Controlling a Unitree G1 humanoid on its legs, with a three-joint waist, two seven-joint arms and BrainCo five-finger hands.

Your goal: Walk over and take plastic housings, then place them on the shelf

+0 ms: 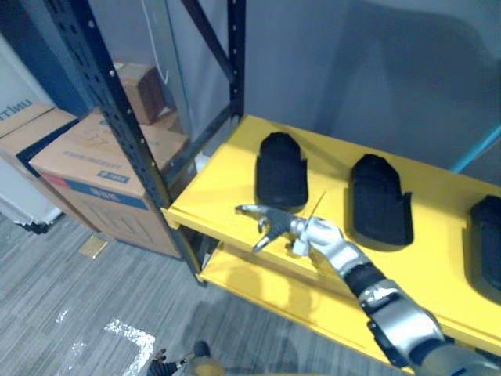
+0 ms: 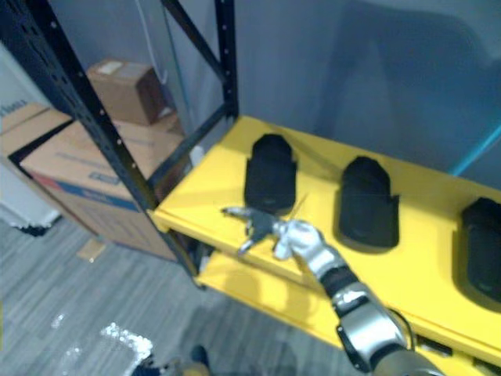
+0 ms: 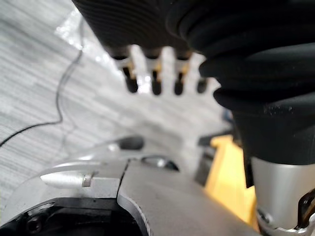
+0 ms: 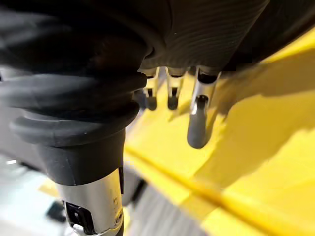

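Note:
Three black plastic housings lie in a row on the yellow shelf board (image 1: 215, 188): the left housing (image 1: 280, 171), the middle housing (image 1: 380, 200) and the right housing (image 1: 489, 243) at the picture's edge. My right hand (image 1: 313, 233) reaches over the shelf's front edge, just in front of the left housing. Its fingers (image 4: 197, 123) are straight and spread, open, holding nothing. My left hand (image 3: 156, 81) hangs above the grey floor, fingers relaxed and empty.
A dark blue perforated upright (image 1: 117, 110) and diagonal braces frame the rack's left end. A lower yellow board (image 1: 250, 274) sits beneath the top one. Cardboard boxes (image 1: 94, 160) are stacked on the floor left of the rack. A grey wall is behind.

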